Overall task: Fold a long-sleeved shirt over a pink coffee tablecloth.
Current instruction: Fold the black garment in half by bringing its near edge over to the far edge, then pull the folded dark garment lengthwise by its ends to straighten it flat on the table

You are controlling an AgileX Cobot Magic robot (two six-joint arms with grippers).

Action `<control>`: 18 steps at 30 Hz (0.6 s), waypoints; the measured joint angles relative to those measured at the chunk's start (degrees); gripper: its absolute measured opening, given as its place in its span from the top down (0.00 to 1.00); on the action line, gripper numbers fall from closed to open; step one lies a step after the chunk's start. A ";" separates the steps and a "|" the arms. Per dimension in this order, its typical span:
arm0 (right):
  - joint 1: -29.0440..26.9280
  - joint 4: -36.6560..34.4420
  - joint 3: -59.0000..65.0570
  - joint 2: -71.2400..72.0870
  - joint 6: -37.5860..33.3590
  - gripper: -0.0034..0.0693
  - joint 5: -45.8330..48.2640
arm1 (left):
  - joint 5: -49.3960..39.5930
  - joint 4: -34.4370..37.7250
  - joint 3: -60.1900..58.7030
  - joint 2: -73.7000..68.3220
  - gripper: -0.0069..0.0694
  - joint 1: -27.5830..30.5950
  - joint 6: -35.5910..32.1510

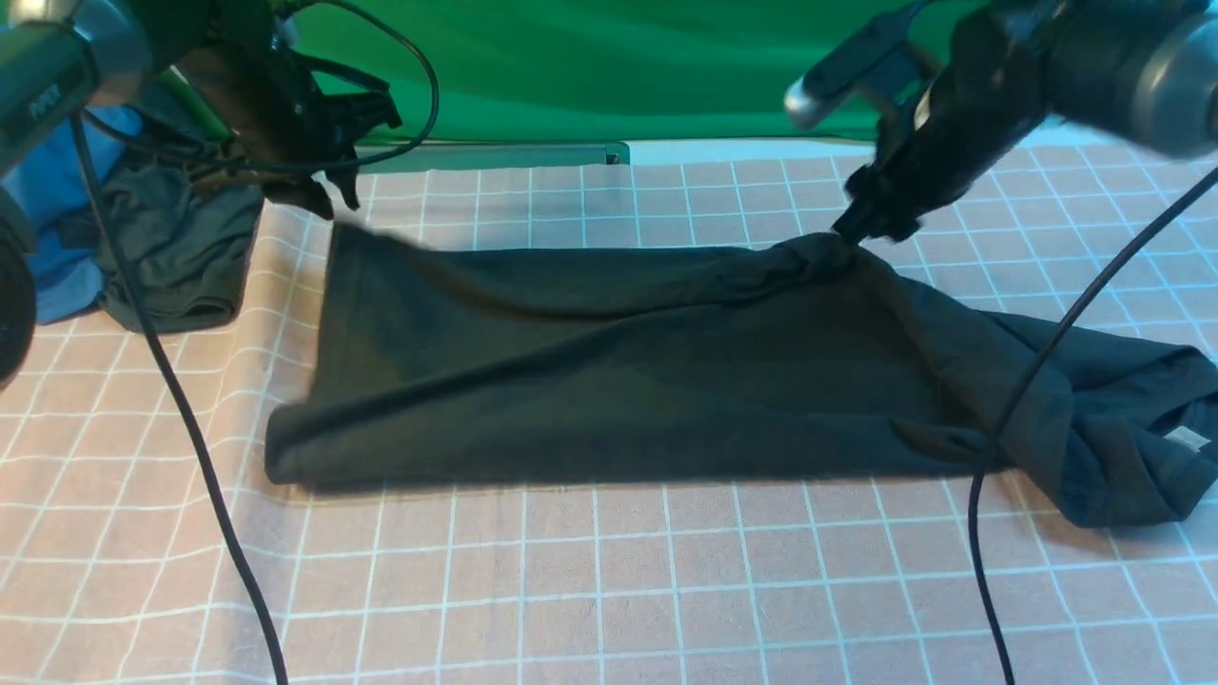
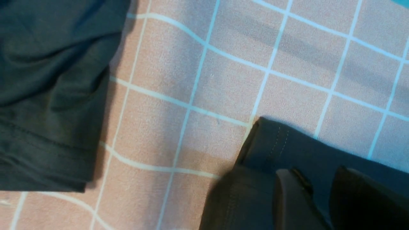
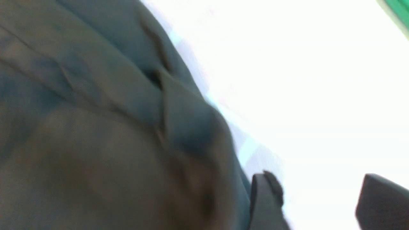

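- Across the middle of the pink coffee tablecloth (image 1: 609,590), the long-sleeved shirt (image 1: 609,362) is lying as a wide folded band, its right end trailing off in a bunch.
- The left gripper (image 1: 333,195) is hovering just above the shirt's far left corner, jaws standing apart and pinching nothing, seemingly so the fold can lie flat.
- The right gripper (image 1: 861,228) is hovering above the puckered far edge, jaws standing wide and gripping nothing, likely to let that edge settle.
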State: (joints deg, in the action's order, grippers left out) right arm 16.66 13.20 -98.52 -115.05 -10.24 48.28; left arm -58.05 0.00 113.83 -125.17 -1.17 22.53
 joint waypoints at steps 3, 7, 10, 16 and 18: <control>-0.07 0.95 -1.45 4.23 1.56 0.55 11.65 | -0.43 -1.07 0.00 2.36 0.63 0.00 -1.17; -0.60 0.33 -0.06 9.39 2.97 0.82 19.34 | -2.10 -0.39 0.02 6.72 0.69 0.00 -3.95; -2.23 -3.74 4.82 13.86 3.42 0.90 20.53 | -7.46 5.75 -0.11 10.01 0.83 -0.09 -8.72; -5.24 -6.89 19.50 20.18 4.19 0.90 20.04 | -7.26 12.81 -8.08 13.61 0.90 -4.89 -14.70; -6.05 -8.03 26.04 21.24 4.60 0.83 17.16 | -5.11 12.25 -13.35 13.71 0.90 -8.77 -15.48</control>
State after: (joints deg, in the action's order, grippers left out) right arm 10.61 5.17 -72.49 -93.80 -5.64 65.44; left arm -63.16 12.25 100.48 -111.45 -9.95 7.05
